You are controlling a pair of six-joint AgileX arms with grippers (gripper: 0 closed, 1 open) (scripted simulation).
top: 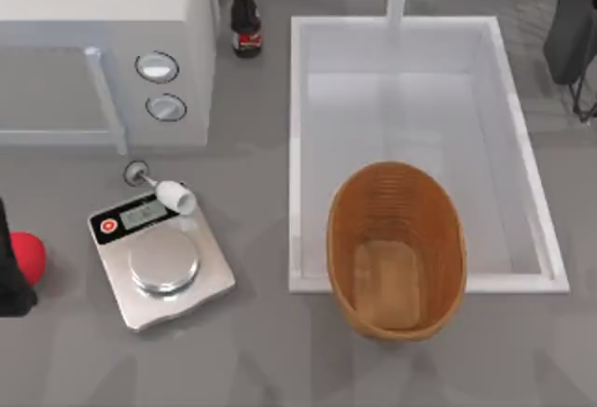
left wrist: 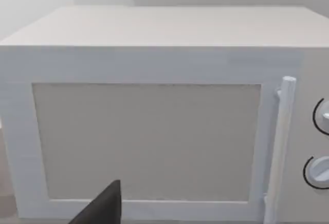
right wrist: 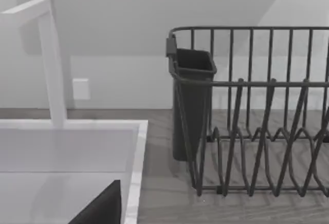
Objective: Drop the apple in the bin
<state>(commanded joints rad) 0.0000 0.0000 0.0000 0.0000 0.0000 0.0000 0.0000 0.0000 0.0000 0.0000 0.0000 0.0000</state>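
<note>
Partly hidden, the apple (top: 30, 256) sits at the far left edge of the tabletop (top: 261, 360), its left side covered by a dark shape of the left arm that is itself cut off by the picture's edge. Whether the left hand is wide, narrow or gripping the apple cannot be told. Just right of the apple stands a silver scale (top: 160, 262) with a round plate, and a small white wine glass (top: 166, 190) lies tipped at its upper corner. The bin (top: 396, 250) stands well apart to the right, overlapping the near rim of the white sink (top: 297, 146).

At the top right corner of the top view a dark utensil holder hangs on a wire dish rack (right wrist: 257, 116); the right hand cannot be made out either.

From the left wrist, a white microwave (left wrist: 149, 126) faces the camera, with one dark finger (left wrist: 103, 208) poking in at the lower edge. A sauce bottle (top: 245, 15) stands beside the microwave.
</note>
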